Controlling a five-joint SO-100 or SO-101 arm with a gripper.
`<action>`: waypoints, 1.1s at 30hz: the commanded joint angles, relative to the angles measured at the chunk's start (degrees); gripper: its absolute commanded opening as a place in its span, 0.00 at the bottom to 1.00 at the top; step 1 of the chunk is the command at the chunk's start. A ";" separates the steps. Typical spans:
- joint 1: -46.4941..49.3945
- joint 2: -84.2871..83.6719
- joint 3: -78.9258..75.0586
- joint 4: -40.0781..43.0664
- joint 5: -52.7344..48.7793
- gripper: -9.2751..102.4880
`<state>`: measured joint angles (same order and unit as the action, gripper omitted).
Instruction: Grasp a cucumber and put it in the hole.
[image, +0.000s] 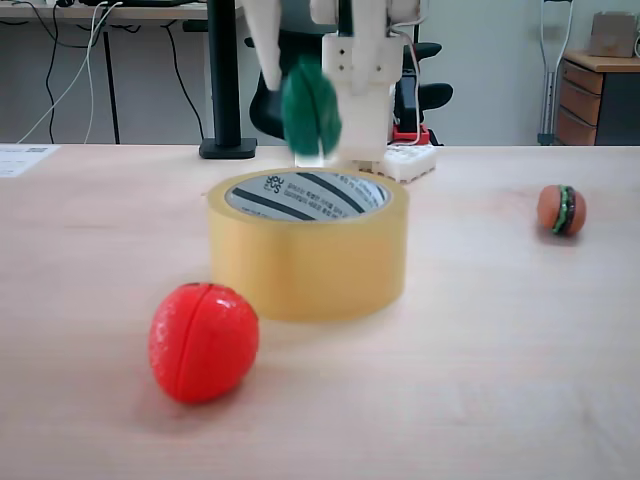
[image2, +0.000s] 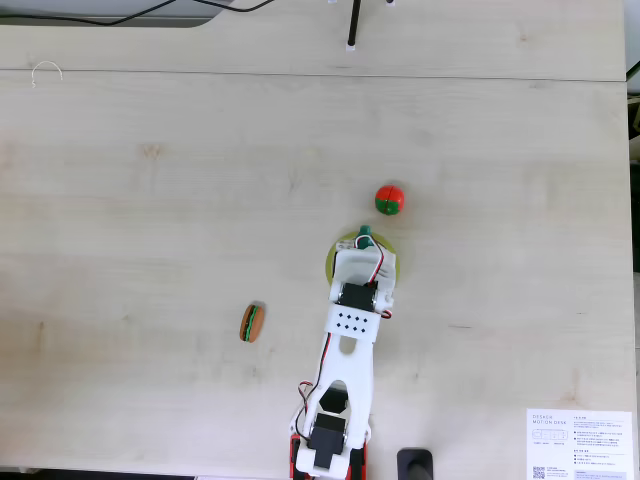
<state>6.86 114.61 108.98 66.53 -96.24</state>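
The cucumber (image: 309, 108) hangs in the air, between the opening jaws of the gripper (image: 322, 140), long axis close to upright, lower tip pointing down at the roll (image: 308, 265). In the low fixed view it sits just above the roll's far rim, a touch left of the hole (image: 306, 195) centre, not touching the tape. From above, the cucumber (image2: 364, 238) peeks out past the gripper (image2: 362, 246) at the roll's (image2: 332, 262) edge on the tomato (image2: 389, 200) side, but I judge it sits over the opening rather than that rim; the arm hides the hole there, so how far off centre I cannot tell. The release is already under way: let the cucumber drop into the hole, then draw the arm back. Released now, it should fall into the hole. The hole looks empty, white core with black print showing. The tomato (image: 203, 341) lies near the roll in front; a toy burger (image: 561, 210) rests well apart from it on the table (image: 500, 380).
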 joint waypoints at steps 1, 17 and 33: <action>0.53 2.02 -5.01 -1.93 0.62 0.75; 1.32 5.01 -4.75 -2.64 0.62 0.79; 4.66 21.18 9.93 -2.55 0.35 0.42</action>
<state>11.25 130.25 117.51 65.48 -96.24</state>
